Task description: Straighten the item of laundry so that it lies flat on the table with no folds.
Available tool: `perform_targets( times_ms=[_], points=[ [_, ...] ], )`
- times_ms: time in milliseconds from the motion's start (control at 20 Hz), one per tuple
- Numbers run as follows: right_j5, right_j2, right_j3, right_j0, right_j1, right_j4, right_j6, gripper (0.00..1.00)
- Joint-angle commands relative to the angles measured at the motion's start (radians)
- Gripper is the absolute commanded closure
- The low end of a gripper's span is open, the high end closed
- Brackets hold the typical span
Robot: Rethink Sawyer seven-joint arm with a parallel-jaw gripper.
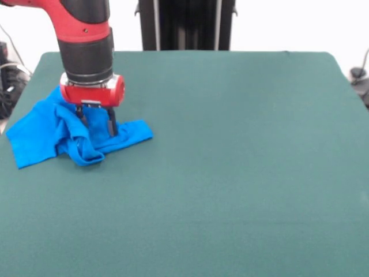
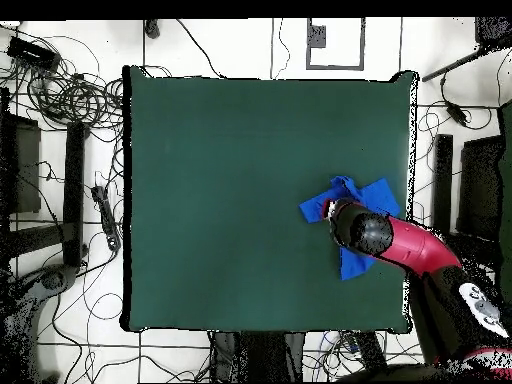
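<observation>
Blue crumpled shirt [image 1: 49, 130] hugs the table [image 1: 230, 173] edge; pincer [image 1: 97, 123] fingers straddle a fold, fully apart.

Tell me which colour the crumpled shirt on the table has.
Bright blue; no print shows. The shirt on the green table is seen best in the front view.

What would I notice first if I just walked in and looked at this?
The bright blue shirt, lying bunched and folded on the dark green table near its left edge in the front view, with one part stretched toward the middle. Right above it stands the red and black arm, whose gripper has its dark fingers down in the cloth. The table's remaining surface is plain green.
</observation>
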Motion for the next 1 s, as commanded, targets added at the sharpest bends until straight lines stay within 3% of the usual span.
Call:
perform_targets(
  times_ms=[50,100,350,450,650,1000],
  points=[
    [-0.099,0.012,-0.055,0.064,0.08,-0.001,0.152,0.0],
    [-0.098,0.011,-0.051,0.063,0.078,0.004,0.154,1.0],
    [-0.088,0.025,-0.027,0.048,0.06,0.008,0.144,1.0],
    [-0.005,-0.005,-0.016,0.076,0.027,0.018,0.145,1.0],
    [-0.017,-0.009,0.051,0.073,-0.039,0.023,0.164,1.0],
    [0.101,0.008,0.158,0.065,-0.274,0.079,0.158,1.0]
  ],
)
